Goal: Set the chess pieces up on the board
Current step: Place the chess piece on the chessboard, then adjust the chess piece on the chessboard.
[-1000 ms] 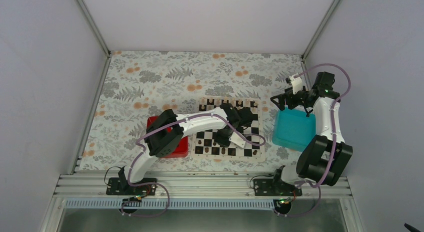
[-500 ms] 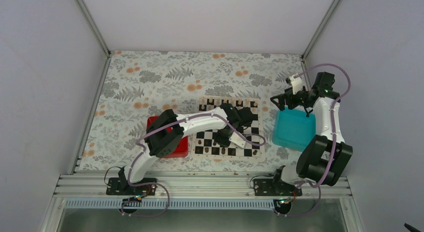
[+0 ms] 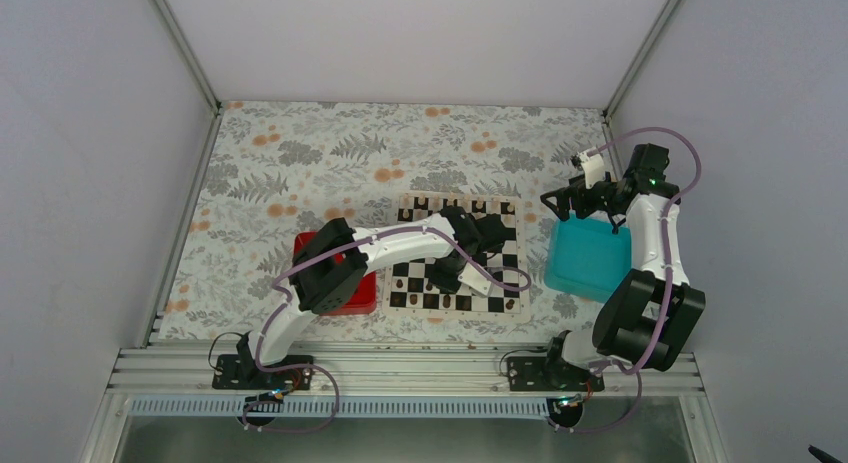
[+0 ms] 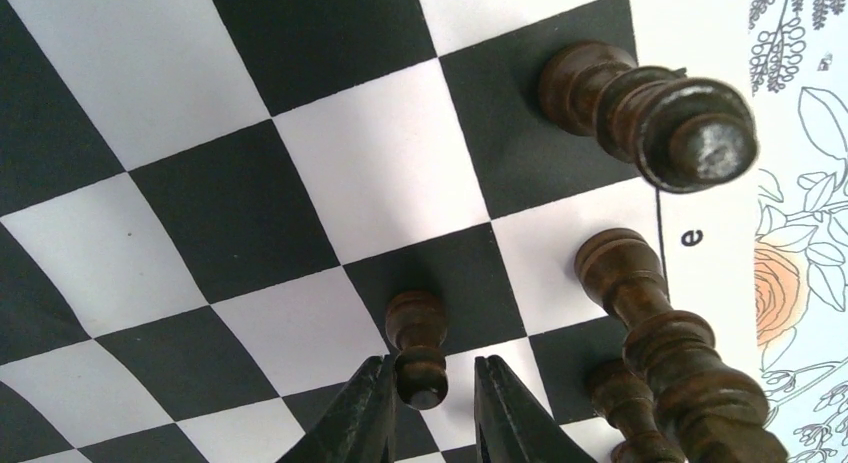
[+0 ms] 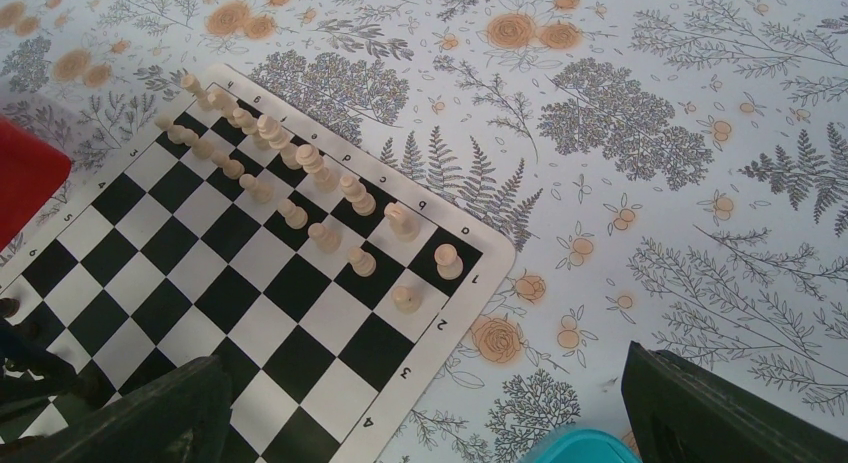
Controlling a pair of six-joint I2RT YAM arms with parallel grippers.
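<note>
Hovering low over the board [image 4: 250, 213], the left gripper [image 4: 432, 378] works near the lettered edge. There are bare squares ahead and to one side, while taller chess pieces [image 4: 650, 323] crowd the edge row on the other. Jaws are narrow, with one dark pawn [image 4: 413, 328] upright between the fingertips and a sliver of gap on one side. Right gripper [image 5: 430, 423] is spread wide and empty over the teal tray [image 3: 590, 258] corner, beside the board and well apart from the pale pieces [image 5: 300, 173]. Red tray [image 3: 365, 301] sits on the counter [image 3: 300, 153] under the left elbow.
</note>
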